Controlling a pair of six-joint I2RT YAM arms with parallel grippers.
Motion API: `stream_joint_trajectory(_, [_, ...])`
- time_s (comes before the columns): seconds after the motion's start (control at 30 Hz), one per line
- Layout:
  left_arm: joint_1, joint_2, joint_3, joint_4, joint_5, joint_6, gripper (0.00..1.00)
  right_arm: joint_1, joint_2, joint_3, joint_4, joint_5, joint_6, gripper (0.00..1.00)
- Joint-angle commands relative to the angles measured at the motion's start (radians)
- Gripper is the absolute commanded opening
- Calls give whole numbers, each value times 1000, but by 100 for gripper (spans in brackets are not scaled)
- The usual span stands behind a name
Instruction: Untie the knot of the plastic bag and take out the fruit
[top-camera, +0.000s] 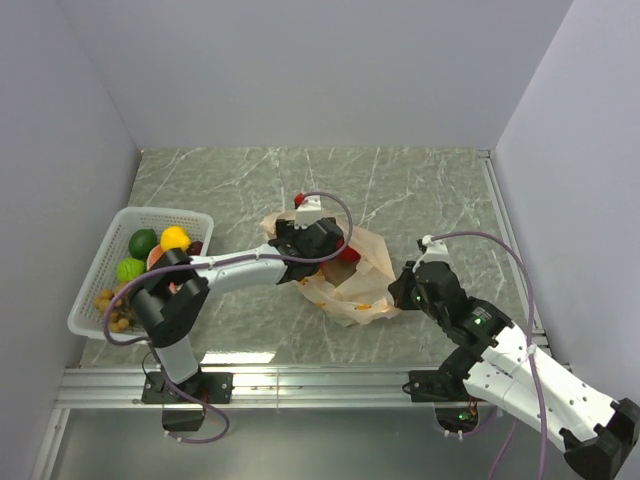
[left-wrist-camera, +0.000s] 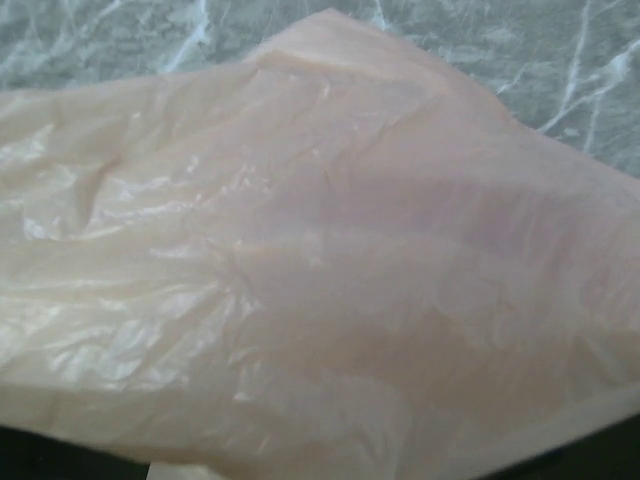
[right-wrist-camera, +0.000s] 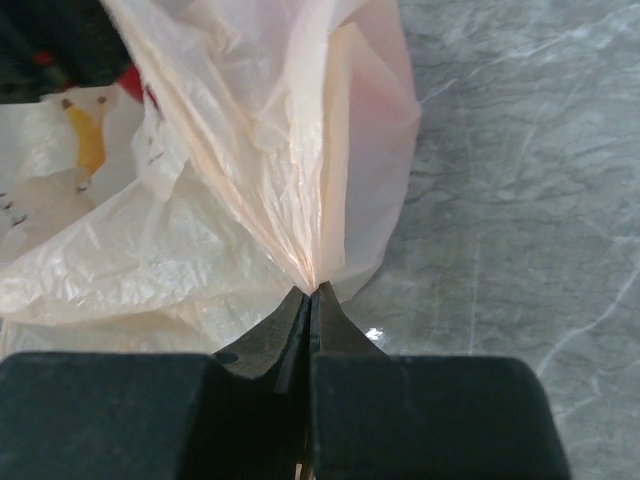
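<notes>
Thin crinkly pale-peach plastic bag (top-camera: 350, 280) lies mid-worktop, mouth apparently open, no knot visible. Right gripper (right-wrist-camera: 312, 300) clamps its edge; left gripper (top-camera: 305, 245) reaches in, state unclear. Red fruit (top-camera: 347, 254) remains; others sit in the white lattice basket (top-camera: 100, 290).

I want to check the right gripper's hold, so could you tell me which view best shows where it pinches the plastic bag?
The right wrist view: the right gripper is shut on a gathered fold of the plastic bag. The top external view shows it only small at the bag's edge; the left wrist view shows just plastic.
</notes>
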Motion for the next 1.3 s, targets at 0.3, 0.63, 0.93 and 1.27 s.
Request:
stream_joint_trajectory(0.3, [36,165,23,92,-12,-106,89,155,87,-21,98,52,87,0])
stream_joint_trajectory(0.63, [17,46,-80,86,108,-96,24,156,55,-12,51,170,103,0])
stream_joint_trajectory(0.93, [-62,-249,-246,70,273,8,11,156,84,25,23,278,103,0])
stream_joint_trajectory(1.27, [-94,-493,-402,44,468,73,16,129,111,86,-26,396,91,0])
